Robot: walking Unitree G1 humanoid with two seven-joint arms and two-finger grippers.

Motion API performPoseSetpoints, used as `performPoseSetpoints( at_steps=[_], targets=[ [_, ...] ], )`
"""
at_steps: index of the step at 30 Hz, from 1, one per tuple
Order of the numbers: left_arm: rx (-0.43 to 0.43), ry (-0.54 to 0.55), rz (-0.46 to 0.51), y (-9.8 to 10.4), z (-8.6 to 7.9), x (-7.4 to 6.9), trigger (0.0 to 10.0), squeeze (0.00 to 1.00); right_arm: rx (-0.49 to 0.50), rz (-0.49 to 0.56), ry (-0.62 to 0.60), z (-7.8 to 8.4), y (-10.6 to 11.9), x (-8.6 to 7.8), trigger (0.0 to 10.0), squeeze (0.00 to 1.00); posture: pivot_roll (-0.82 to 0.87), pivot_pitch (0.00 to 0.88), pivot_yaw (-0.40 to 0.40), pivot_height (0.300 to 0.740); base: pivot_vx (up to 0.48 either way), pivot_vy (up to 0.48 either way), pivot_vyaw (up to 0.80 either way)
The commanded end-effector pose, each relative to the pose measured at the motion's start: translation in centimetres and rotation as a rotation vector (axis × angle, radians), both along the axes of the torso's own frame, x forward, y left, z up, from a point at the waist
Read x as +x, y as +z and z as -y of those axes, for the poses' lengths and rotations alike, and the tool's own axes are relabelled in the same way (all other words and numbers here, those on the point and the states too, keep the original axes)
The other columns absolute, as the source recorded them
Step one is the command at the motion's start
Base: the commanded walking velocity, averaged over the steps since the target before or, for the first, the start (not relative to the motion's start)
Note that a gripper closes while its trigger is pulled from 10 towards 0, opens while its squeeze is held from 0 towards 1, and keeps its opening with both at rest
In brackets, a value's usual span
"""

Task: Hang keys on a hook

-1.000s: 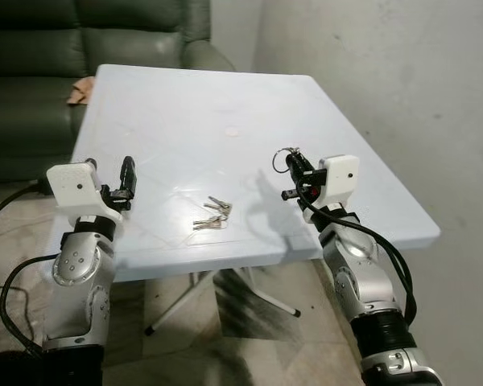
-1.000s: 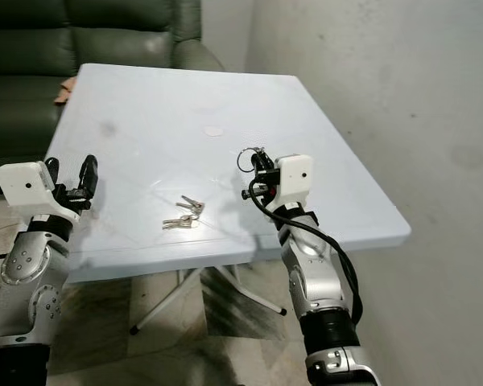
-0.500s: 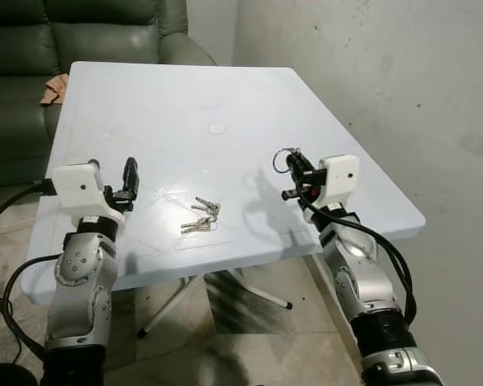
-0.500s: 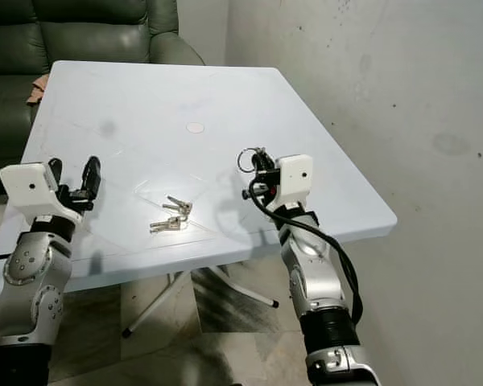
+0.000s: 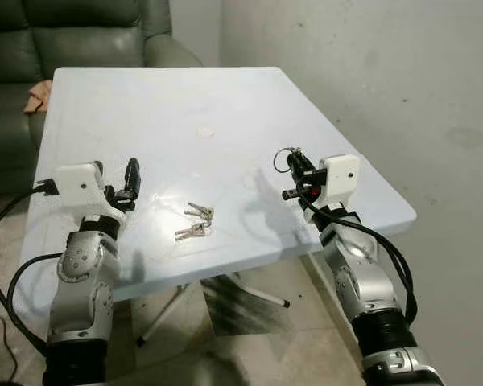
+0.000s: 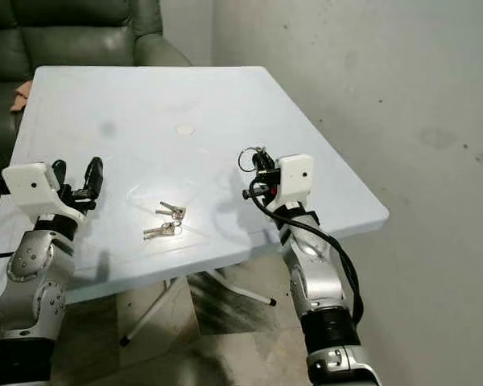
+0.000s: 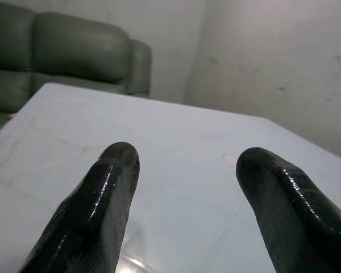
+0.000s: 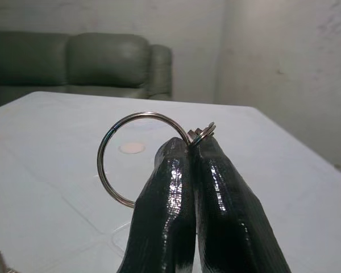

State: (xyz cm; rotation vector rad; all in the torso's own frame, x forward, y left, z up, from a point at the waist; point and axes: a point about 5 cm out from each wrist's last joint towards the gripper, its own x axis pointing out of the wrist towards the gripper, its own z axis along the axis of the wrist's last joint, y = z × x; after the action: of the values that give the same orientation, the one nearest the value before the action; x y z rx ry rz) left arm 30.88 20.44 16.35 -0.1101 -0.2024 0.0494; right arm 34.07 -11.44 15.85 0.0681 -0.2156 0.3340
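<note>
Key ring (image 8: 120, 160) (large, metal) pinched between closed right gripper (image 8: 191, 149) fingers.

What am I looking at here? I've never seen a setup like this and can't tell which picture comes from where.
This is a humanoid robot with two silver arms. The two wide pictures come from its head camera, looking down at a pale blue table beside a green sofa. The two close-ups come from cameras on its wrists, looking along the black fingers. The right pincer is shut on a key ring, held up above the table. The left pincer is open and holds nothing. Some loose keys lie on the table between the arms. I see no hook.
</note>
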Motion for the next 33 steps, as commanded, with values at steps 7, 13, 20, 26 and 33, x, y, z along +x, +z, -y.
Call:
performPoseSetpoints(
  at_steps=[7, 13, 20, 26, 33],
  targets=[
    [0.013, 0.010, 0.015, 0.45, -0.15, 0.00, 10.0, 0.00, -0.001, 0.006, 0.008, -0.15, 0.11, -0.03, 10.0, 0.00, -0.03, 0.000, -0.088, 0.724, 0.000, 0.000, -0.74],
    [0.027, 0.017, 0.016, 0.58, -0.37, -0.09, 10.0, 0.00, 0.000, 0.004, 0.008, -0.26, 0.08, -0.06, 10.0, 0.00, -0.03, 0.000, -0.087, 0.724, 0.000, 0.000, -0.75],
    [0.030, 0.020, 0.017, 0.58, -0.46, -0.18, 10.0, 0.00, 0.004, 0.001, 0.005, -0.25, 0.04, -0.07, 10.0, 0.00, -0.02, 0.000, -0.086, 0.724, 0.000, 0.000, -0.75],
    [0.056, 0.030, 0.027, 0.60, -0.63, -0.49, 10.0, 0.00, 0.007, -0.006, -0.009, -0.07, -0.08, 0.09, 10.0, 0.00, -0.02, 0.000, -0.084, 0.724, 0.000, 0.000, -0.74],
    [0.059, 0.033, 0.023, 0.59, -0.80, -0.59, 10.0, 0.00, 0.011, -0.008, -0.017, -0.04, -0.08, 0.10, 10.0, 0.00, -0.02, 0.000, -0.078, 0.724, 0.000, 0.000, -0.74]
  ],
)
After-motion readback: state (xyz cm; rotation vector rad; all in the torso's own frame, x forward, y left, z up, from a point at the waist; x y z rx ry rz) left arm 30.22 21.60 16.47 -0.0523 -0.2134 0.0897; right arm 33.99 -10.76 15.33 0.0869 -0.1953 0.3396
